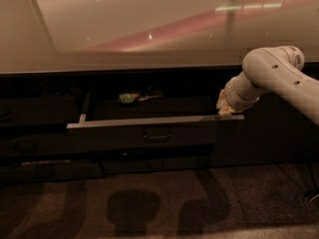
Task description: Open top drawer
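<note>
Gripper (224,108) at 3 o'clock end of top drawer (119,136) rim; cannot tell its grip state. Drawer stands open; green item (128,98) inside, 11 o'clock of loop handle (157,134).

My gripper (224,107) is sitting at the right end of the top drawer (114,136)'s rim, with the countertop (124,29) overhanging just above. The pulled-out drawer is jutting over the floor (159,203). Small items (130,97) are occupying its back, leaving room nearer its front.

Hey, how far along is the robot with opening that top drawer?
Mostly done: the top drawer stands pulled well out, its inside showing. In hand: the claw sits at the right end of its front rim. Left: perhaps a little more pull, then backing away.
</note>
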You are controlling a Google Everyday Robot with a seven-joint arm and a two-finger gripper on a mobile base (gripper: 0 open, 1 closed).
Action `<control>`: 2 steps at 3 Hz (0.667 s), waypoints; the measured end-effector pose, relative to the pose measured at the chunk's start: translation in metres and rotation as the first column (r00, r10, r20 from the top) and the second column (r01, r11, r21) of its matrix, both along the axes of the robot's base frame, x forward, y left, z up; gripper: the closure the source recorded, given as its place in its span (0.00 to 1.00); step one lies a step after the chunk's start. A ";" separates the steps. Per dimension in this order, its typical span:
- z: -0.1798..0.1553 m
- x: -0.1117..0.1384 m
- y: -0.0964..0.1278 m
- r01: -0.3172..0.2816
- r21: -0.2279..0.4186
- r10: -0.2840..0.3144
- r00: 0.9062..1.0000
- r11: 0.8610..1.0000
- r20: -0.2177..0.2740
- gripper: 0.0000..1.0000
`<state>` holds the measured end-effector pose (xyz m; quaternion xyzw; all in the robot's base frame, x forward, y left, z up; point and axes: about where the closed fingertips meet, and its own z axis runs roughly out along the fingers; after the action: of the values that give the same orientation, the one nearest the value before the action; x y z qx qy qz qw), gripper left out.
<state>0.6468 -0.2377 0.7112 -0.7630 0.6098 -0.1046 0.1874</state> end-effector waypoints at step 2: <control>0.000 0.000 0.000 0.000 0.000 0.000 1.000 1.000 0.000 1.00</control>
<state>0.6468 -0.2377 0.7112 -0.7630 0.6098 -0.1046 0.1874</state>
